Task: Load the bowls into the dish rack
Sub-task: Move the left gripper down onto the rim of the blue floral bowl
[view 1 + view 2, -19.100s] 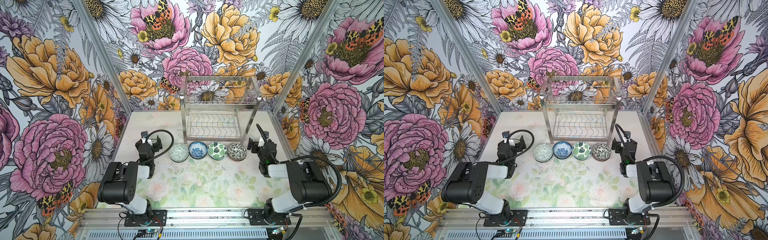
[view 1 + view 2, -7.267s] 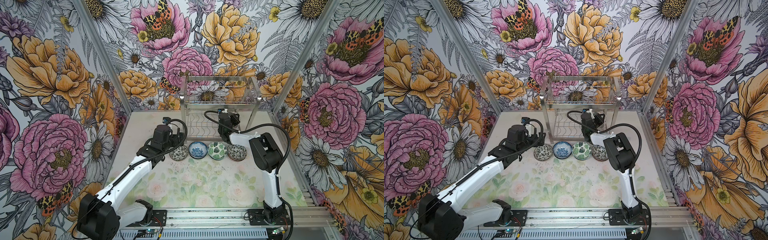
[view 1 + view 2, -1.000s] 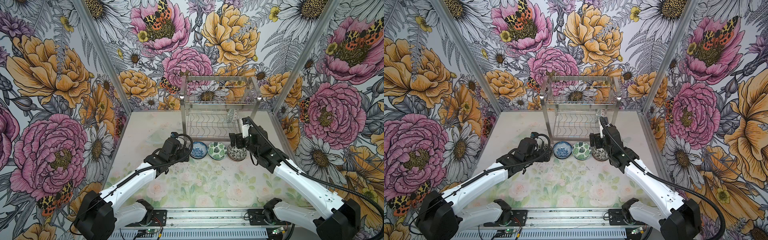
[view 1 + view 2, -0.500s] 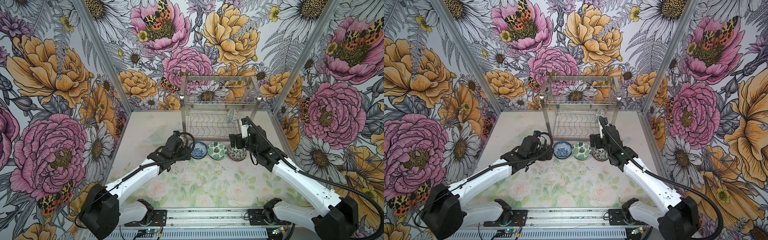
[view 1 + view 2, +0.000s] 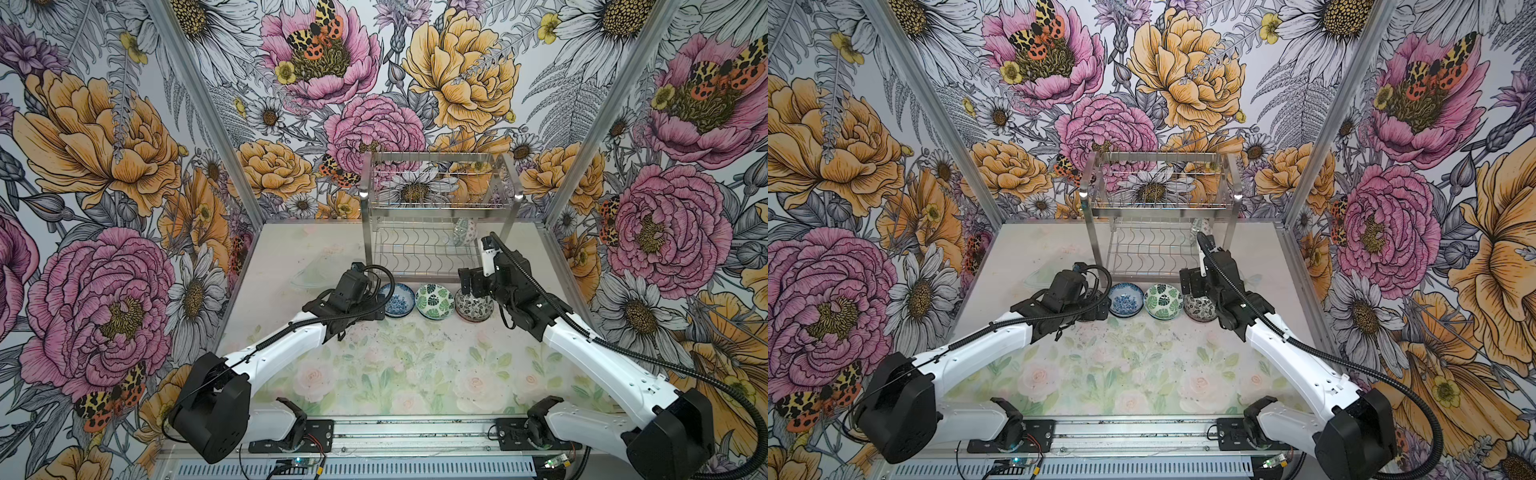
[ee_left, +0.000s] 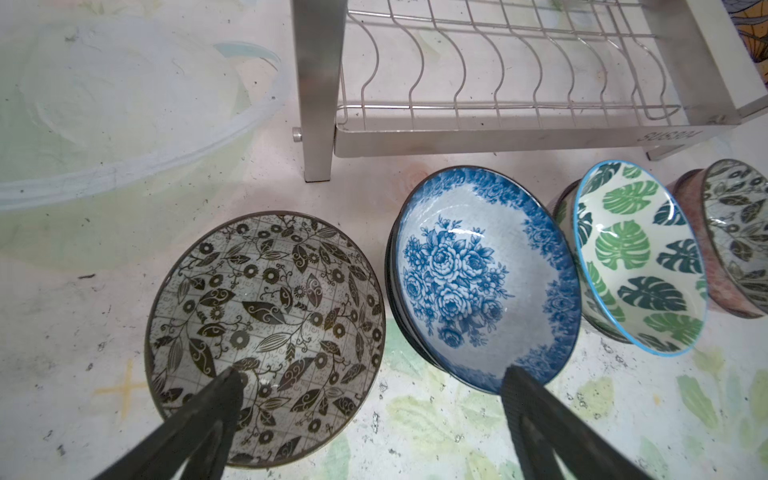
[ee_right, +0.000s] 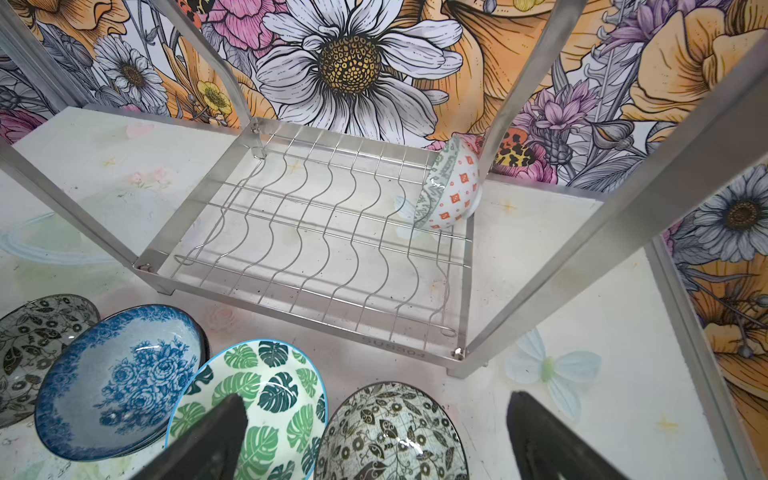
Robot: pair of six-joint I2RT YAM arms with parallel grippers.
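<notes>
Four bowls stand in a row in front of the dish rack [image 5: 440,199]: a black-and-white floral bowl [image 6: 266,332], a blue floral bowl [image 5: 399,299], a green leaf bowl [image 5: 434,301] and a second black-and-white floral bowl [image 5: 473,306]. Another bowl [image 7: 453,187], white with orange marks, leans on edge at the right end of the rack's lower tier. My left gripper [image 6: 374,380] is open, one finger over the leftmost bowl and the other over the blue bowl's rim; it hides the leftmost bowl in both top views. My right gripper [image 7: 378,405] hangs open above the rightmost bowl, holding nothing.
A faint see-through round shape [image 6: 124,104] lies on the table left of the rack's front leg [image 6: 318,104]. Floral walls and metal posts close in the back and both sides. The rack's upper basket [image 5: 440,187] overhangs the lower wires.
My left gripper has moved well inward over the leftmost bowl. The right arm has risen, and both grippers have stayed open.
</notes>
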